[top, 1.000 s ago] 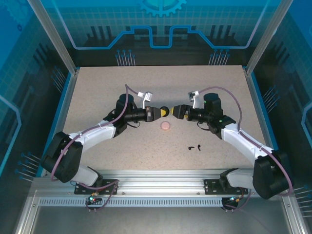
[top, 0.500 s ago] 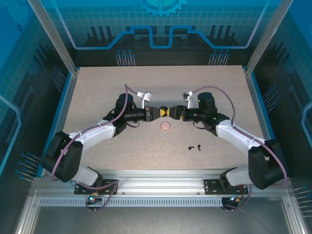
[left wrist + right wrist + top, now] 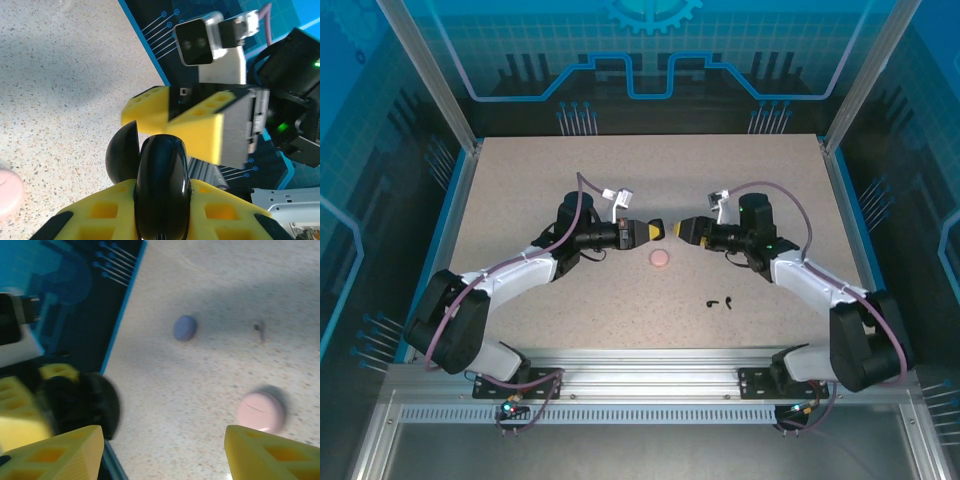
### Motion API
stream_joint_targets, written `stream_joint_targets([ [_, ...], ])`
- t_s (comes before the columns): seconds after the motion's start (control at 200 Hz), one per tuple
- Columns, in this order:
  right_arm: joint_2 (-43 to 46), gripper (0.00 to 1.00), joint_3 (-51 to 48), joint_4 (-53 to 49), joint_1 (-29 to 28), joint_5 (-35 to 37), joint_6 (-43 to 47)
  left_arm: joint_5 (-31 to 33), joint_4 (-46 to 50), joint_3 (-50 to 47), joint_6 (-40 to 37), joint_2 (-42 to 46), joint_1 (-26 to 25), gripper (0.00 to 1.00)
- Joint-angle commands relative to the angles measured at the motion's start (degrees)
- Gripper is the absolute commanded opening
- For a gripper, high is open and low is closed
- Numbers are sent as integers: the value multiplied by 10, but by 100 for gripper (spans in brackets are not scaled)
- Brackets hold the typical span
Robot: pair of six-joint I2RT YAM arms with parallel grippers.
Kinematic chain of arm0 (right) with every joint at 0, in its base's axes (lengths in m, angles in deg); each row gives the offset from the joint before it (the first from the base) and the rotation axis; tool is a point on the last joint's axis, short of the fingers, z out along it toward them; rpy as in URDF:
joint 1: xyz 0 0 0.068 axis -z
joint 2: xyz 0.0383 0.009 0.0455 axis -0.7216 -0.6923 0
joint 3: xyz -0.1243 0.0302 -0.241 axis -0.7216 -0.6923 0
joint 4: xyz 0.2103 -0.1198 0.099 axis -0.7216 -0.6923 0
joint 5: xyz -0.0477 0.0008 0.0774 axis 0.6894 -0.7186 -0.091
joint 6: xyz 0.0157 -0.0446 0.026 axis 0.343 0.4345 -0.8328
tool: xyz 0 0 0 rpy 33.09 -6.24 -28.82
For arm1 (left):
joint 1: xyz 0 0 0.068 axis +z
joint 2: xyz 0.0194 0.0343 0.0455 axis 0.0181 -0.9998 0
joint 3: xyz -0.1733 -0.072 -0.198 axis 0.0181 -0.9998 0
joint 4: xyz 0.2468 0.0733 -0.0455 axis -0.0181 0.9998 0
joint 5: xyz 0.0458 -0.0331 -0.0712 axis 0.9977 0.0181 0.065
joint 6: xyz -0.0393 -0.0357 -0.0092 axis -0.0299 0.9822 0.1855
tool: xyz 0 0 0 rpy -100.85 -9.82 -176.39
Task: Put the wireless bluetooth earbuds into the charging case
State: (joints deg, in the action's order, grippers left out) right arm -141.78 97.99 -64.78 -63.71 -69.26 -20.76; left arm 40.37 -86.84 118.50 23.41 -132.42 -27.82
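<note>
Desk (image 3: 520, 200): matte, speckled stone-look top. Left gripper (image 3: 648, 231): yellow plastic jaws w/ square recesses, clenched on a round glossy black charging case (image 3: 162, 167), held edge-on above mid desk. A second black rounded half shows beside it at an angle. Just nearer the bases, flat on the desk: a pale pink round case (image 3: 660, 258), smooth and disc-shaped. Right gripper (image 3: 674, 229) faces the left one, jaws released, wide apart, nothing btwn them. Right wrist view: a bluish-purple round case (image 3: 184, 328) lies further off; a tiny dark bit near it is too blurred to tell. Two black earbuds (image 3: 729, 298), small and stemmed, lie on the desk right of the pink case, apart from every case.

Vs half a sec ago: right gripper backed off slightly rightward from the black case. Left arm, pink case, earbuds same.
</note>
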Motion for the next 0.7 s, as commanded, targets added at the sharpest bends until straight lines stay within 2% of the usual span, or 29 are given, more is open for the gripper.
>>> stream_joint_targets([
  [0.0,15,64,13,14,2,-59,14,-22,-23,17,3,3,-3,1],
  [0.355,-26,52,43,16,-32,-57,17,-19,-24,28,5,3,-6,1],
  [0.695,-55,42,54,15,-35,-38,15,-20,-24,27,5,3,-10,1],
])
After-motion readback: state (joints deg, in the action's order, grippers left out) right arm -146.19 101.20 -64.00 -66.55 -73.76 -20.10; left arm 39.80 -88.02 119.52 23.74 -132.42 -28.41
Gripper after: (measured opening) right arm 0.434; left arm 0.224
